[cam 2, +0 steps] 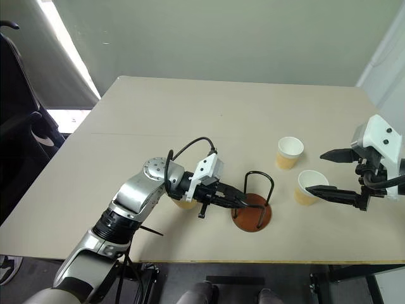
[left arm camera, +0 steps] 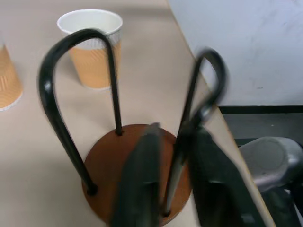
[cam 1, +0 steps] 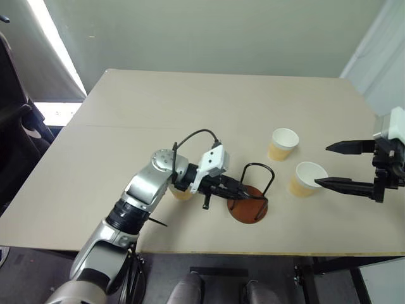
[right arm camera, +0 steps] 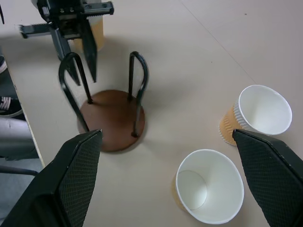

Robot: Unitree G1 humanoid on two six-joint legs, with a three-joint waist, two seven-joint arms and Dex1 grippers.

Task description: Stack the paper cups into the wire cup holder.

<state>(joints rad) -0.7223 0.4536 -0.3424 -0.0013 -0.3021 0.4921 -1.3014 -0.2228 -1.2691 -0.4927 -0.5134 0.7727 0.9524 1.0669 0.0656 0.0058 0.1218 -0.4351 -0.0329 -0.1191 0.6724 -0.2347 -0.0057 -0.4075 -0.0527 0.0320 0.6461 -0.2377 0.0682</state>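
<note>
Straddling one black wire loop, my left gripper has its fingers slightly apart, clamped on nothing, low over the round reddish-brown disc base of the wire cup holder. Right gripper gapes wide, empty, just beside the nearer tan paper cup with a white rim; the second stands behind it, the third under my left wrist. Risk: pulling the left out snags wire and drags the holder toward the beige table edge.

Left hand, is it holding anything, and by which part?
The left hand straddles one black wire loop of the brown-based wire cup holder; it grips nothing.
</note>
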